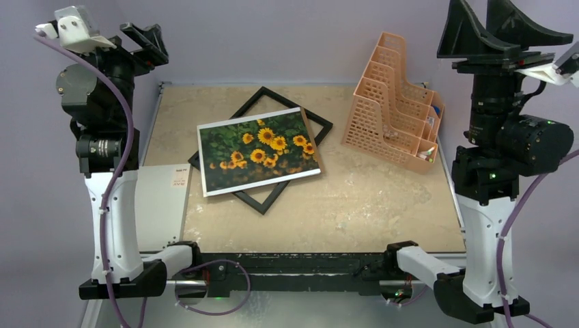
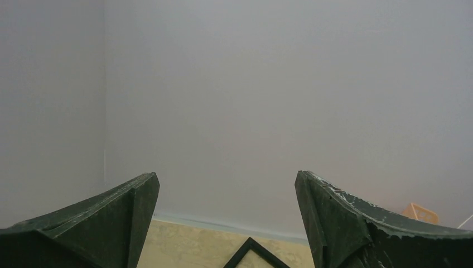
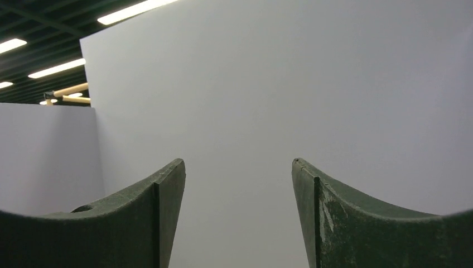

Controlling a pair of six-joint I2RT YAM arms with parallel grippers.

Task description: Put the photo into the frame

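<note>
The sunflower photo (image 1: pixel 258 151) lies flat on top of the black frame (image 1: pixel 263 95), skewed to it. The frame lies flat mid-table, turned like a diamond, its corners sticking out from under the photo. One frame corner shows at the bottom of the left wrist view (image 2: pixel 252 247). My left gripper (image 1: pixel 145 37) is raised high at the far left, open and empty (image 2: pixel 227 184). My right gripper (image 1: pixel 495 27) is raised high at the far right, open and empty, facing the wall (image 3: pixel 238 167).
A peach mesh organizer (image 1: pixel 393 102) stands at the back right, right of the frame; its top edge shows in the left wrist view (image 2: pixel 419 212). A pale sheet with a small label (image 1: pixel 162 205) lies at the table's left edge. Grey walls enclose the table.
</note>
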